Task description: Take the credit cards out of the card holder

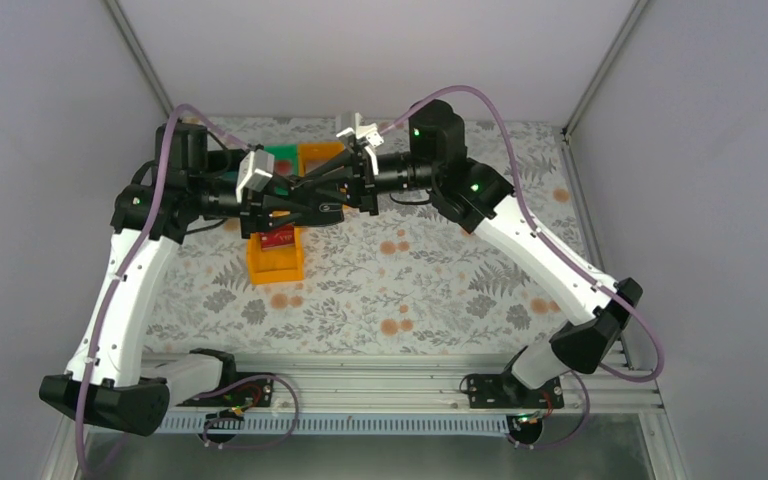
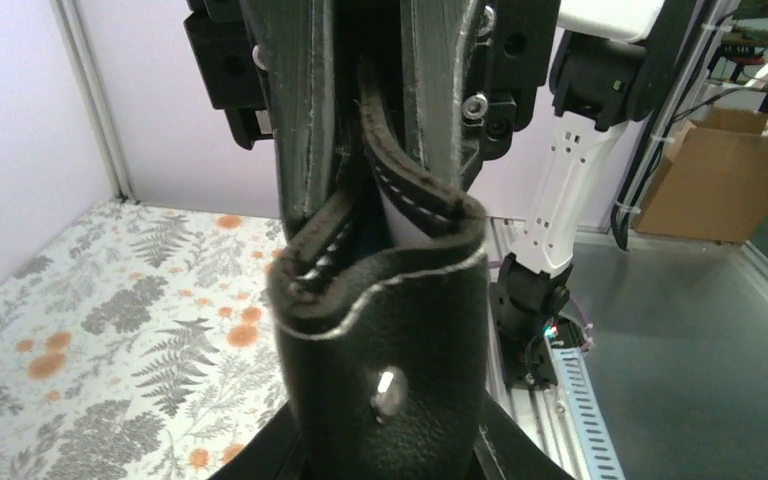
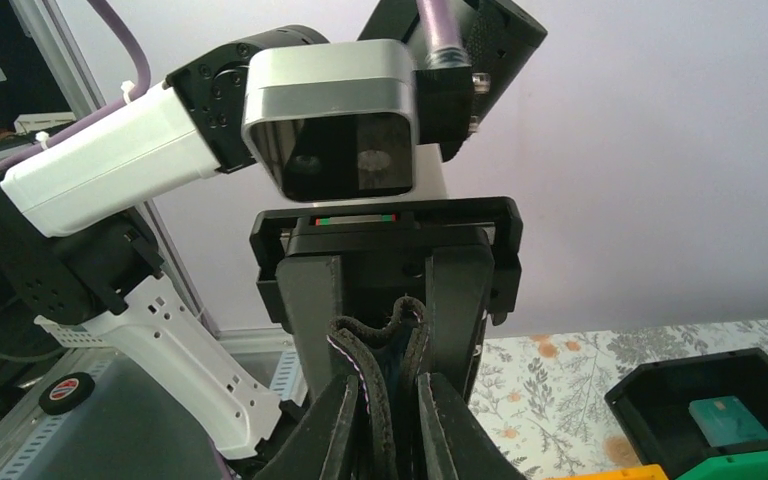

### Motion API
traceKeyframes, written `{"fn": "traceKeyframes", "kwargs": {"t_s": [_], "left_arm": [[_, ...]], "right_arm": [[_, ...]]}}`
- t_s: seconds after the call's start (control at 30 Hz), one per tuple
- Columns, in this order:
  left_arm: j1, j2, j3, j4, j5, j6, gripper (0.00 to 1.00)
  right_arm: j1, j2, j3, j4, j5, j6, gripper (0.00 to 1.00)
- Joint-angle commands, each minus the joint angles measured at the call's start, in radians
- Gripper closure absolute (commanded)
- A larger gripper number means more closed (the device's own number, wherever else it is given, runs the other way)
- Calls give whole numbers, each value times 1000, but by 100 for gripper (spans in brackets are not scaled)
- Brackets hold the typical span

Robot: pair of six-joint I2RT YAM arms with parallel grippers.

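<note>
aloft — card holder [image 2: 390, 330] between left claw [image 2: 385, 445], right claw [image 3: 385, 405].

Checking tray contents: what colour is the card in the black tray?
The card in the black tray is teal; best seen from the right wrist.

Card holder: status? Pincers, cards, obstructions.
Left pincer, right pincer both shut on holder, held aloft between them. Teal card in black tray. Nothing blocking in view.

Soft, even white light, faint shadows on the table [image 1: 410, 290]; the dark card holder [image 2: 380, 340] close up loses detail, slightly soft
</note>
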Motion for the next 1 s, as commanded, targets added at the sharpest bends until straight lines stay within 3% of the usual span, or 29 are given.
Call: {"fn": "traceKeyframes", "kwargs": {"t_s": [0.0, 0.03, 0.13, 0.2, 0.27, 0.33, 0.43, 0.67, 0.97], "left_arm": [[-19, -15, 12, -18, 101, 32, 86], [-20, -16, 13, -15, 102, 25, 97], [-19, -17, 19, -8, 95, -8, 98], [-19, -19, 16, 36, 42, -99, 98], [-19, -23, 3, 120, -98, -230, 98], [-19, -10, -6, 177, -338, -328, 98], [-19, 14, -4, 208, -506, -395, 98], [-19, 16, -27, 245, -592, -439, 98], [-20, 24, -31, 255, -635, -452, 98]], "right_arm": [[2, 16, 40, 22, 25, -7, 96], [2, 20, 44, 17, 31, -4, 96], [1, 30, 72, -38, 130, 12, 92], [-3, 11, 73, -74, 365, 50, 68], [-4, -18, 58, -98, 603, 108, 57], [-3, -43, 38, -123, 803, 162, 54], [0, -77, -27, -124, 978, 256, 54], [65, -79, -140, 3, 921, 367, 54], [133, -15, -89, 47, 814, 397, 61]]}}
